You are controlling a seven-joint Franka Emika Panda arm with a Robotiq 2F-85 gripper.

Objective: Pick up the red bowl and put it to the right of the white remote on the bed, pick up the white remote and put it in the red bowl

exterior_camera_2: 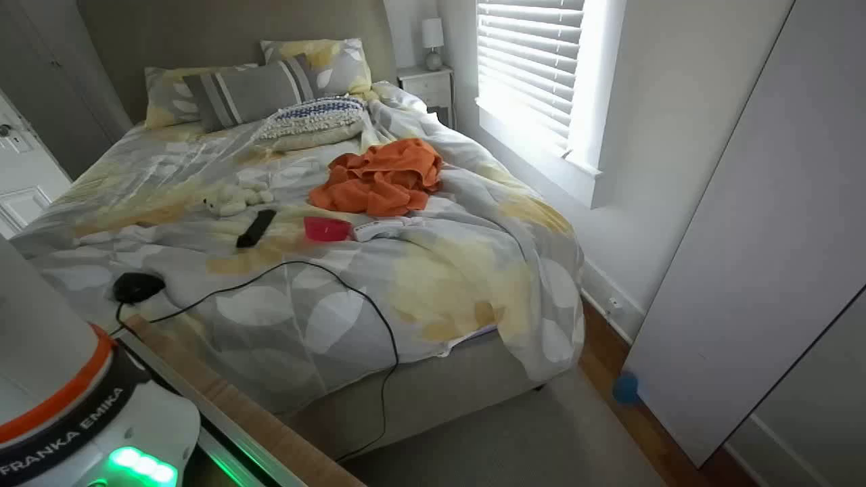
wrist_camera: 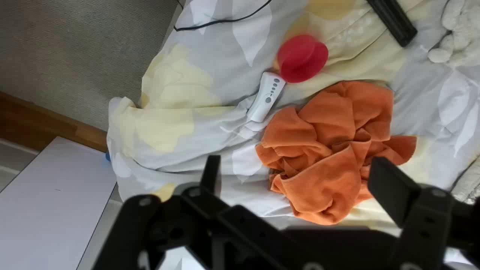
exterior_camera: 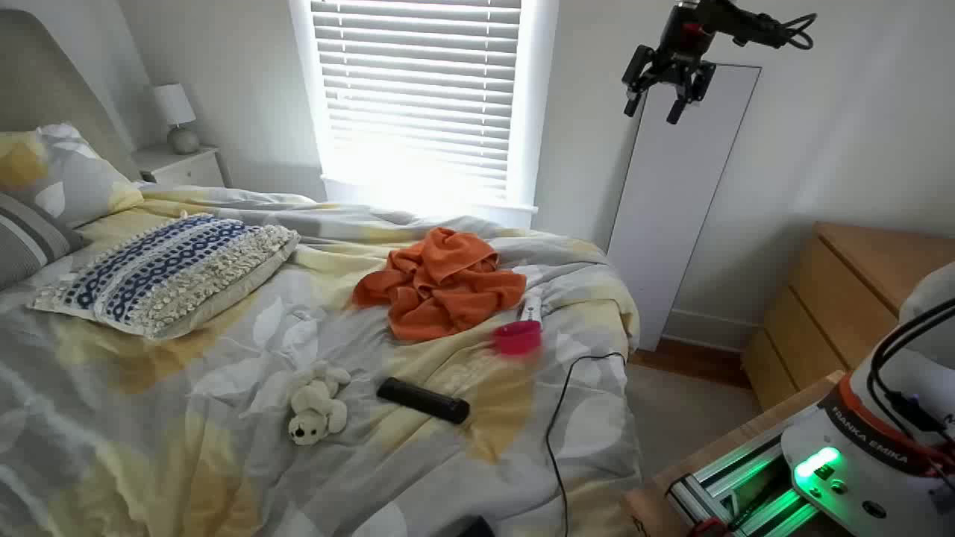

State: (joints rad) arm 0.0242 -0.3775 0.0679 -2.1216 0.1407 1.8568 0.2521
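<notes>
The red bowl (exterior_camera: 517,338) sits on the bed (exterior_camera: 418,492); it also shows in an exterior view (exterior_camera_2: 327,229) and in the wrist view (wrist_camera: 302,60). The white remote (wrist_camera: 265,98) lies flat with one end right at the bowl's edge; I cannot tell if they touch. The remote shows in both exterior views (exterior_camera: 531,308) (exterior_camera_2: 379,230), partly behind the bowl in one. My gripper (exterior_camera: 654,110) is high above the far side of the bed, well away from both. In the wrist view its fingers (wrist_camera: 295,165) are wide apart with nothing between them.
A crumpled orange cloth (wrist_camera: 330,150) lies beside the remote. A black cylinder-like object (exterior_camera: 423,400), a white plush toy (exterior_camera: 318,403) and a black cable (exterior_camera: 556,418) are on the bed. A white panel (exterior_camera: 686,194) leans against the wall near the gripper. A patterned pillow (exterior_camera: 164,272) lies farther off.
</notes>
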